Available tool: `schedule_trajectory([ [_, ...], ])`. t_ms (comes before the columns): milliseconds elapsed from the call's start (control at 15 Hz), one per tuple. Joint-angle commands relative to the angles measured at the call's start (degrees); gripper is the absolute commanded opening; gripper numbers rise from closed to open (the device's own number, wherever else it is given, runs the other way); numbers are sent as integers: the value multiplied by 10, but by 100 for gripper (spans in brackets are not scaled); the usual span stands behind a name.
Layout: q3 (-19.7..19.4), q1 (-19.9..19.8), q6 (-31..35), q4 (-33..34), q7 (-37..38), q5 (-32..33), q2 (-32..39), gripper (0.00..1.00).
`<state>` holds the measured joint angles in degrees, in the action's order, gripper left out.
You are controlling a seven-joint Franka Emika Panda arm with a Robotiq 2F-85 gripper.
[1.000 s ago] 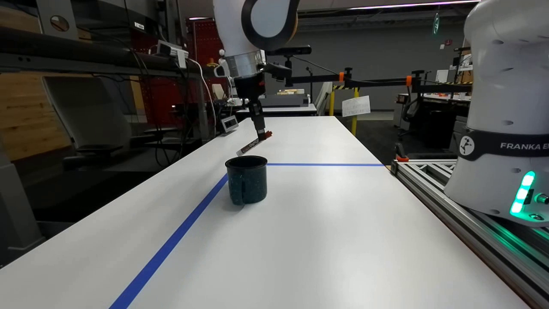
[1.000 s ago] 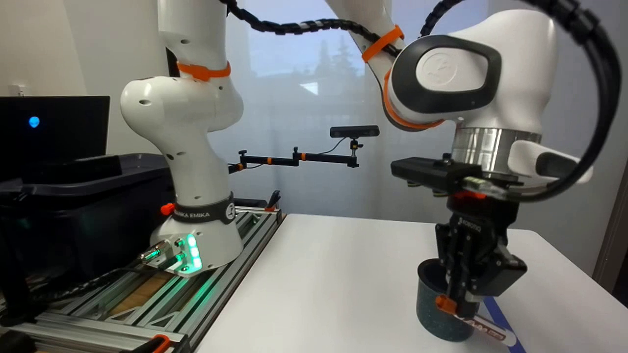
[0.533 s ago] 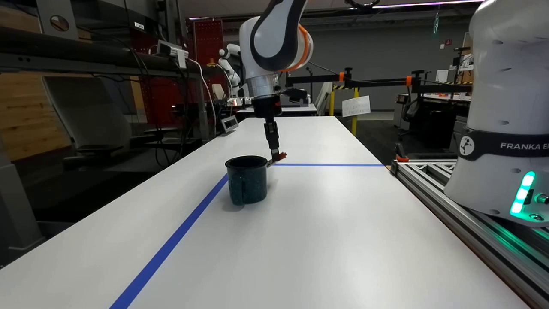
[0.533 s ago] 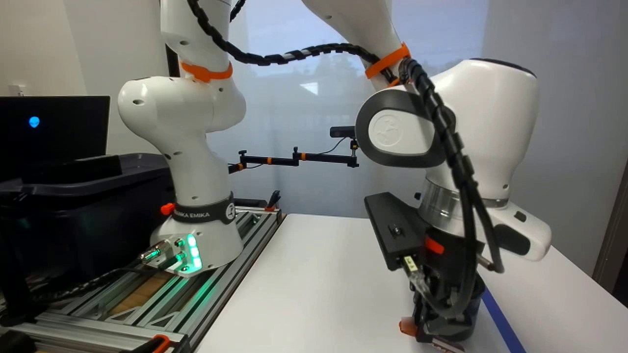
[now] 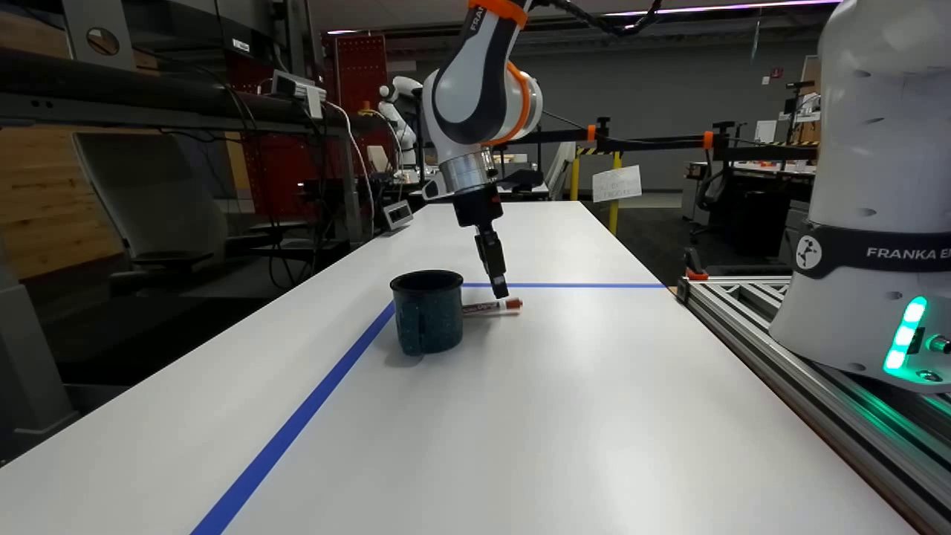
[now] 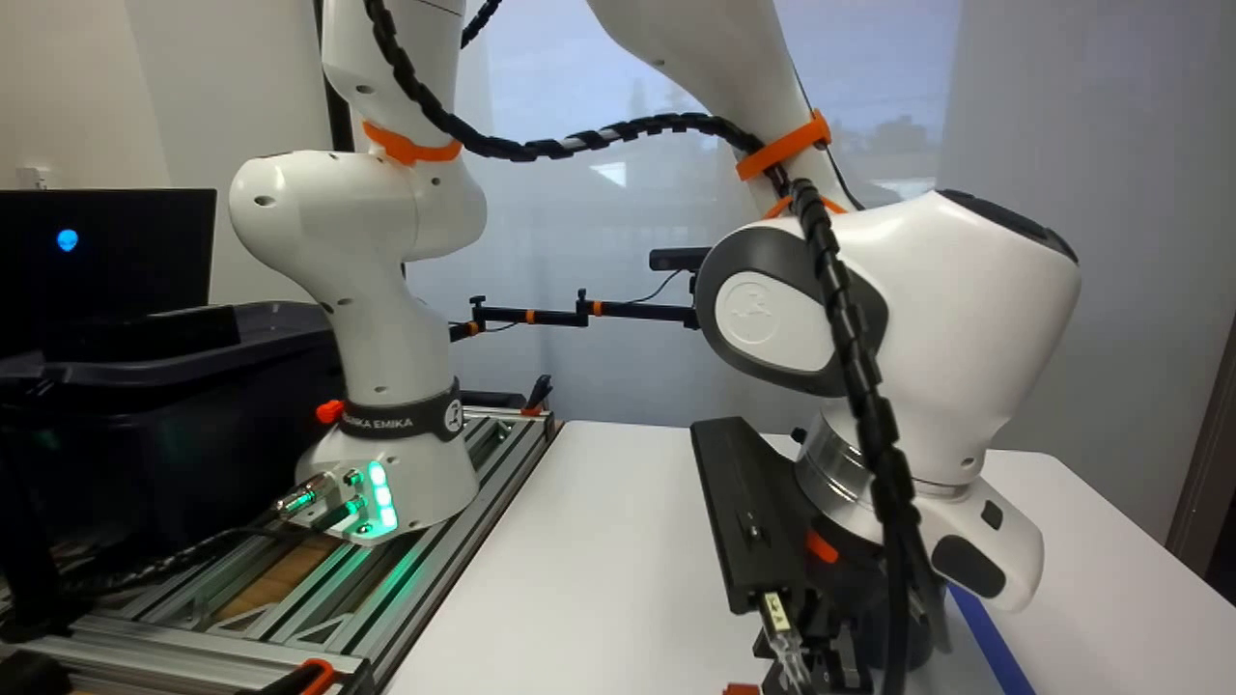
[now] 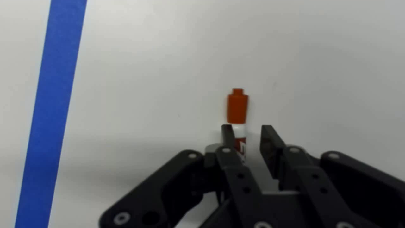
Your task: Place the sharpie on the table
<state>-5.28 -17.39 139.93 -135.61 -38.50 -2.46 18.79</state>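
Observation:
The sharpie, a marker with an orange-red cap and a white and dark red body, is level at the white table, right behind the dark cup, which hides its far end. A thin shadow shows close under it. In the wrist view the sharpie points up the picture, its lower part hidden behind a finger. My gripper is open with a moderate gap. The sharpie passes by the left finger, and bare table shows between it and the right finger. In an exterior view the fingertips stand just above it; in an exterior view only its cap shows.
The dark blue-green cup stands upright next to the sharpie. Blue tape lines cross the table. The robot base stands on a grey railed bench along the table's edge.
The gripper came down and toward the cup with the tilted sharpie in its fingers. The jaws have opened, and the sharpie is now level beneath the fingertips, at the table.

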Motion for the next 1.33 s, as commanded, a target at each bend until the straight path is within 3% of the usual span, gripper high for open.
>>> schedule_trajectory([
  [0, 0, 10, -58, 18, 0, 20, -8, 59],
  [200, 1, 29, -107, 25, 24, 34, -38, 83],
  [400, -3, 58, -167, 40, 91, 58, -74, 100],
  [600, 3, 82, -198, 49, 166, 65, -113, 100],
  [1067, 6, 121, -63, 31, 343, 134, -175, 100],
  [1267, 10, 124, -70, 33, 335, 109, -180, 100],
])
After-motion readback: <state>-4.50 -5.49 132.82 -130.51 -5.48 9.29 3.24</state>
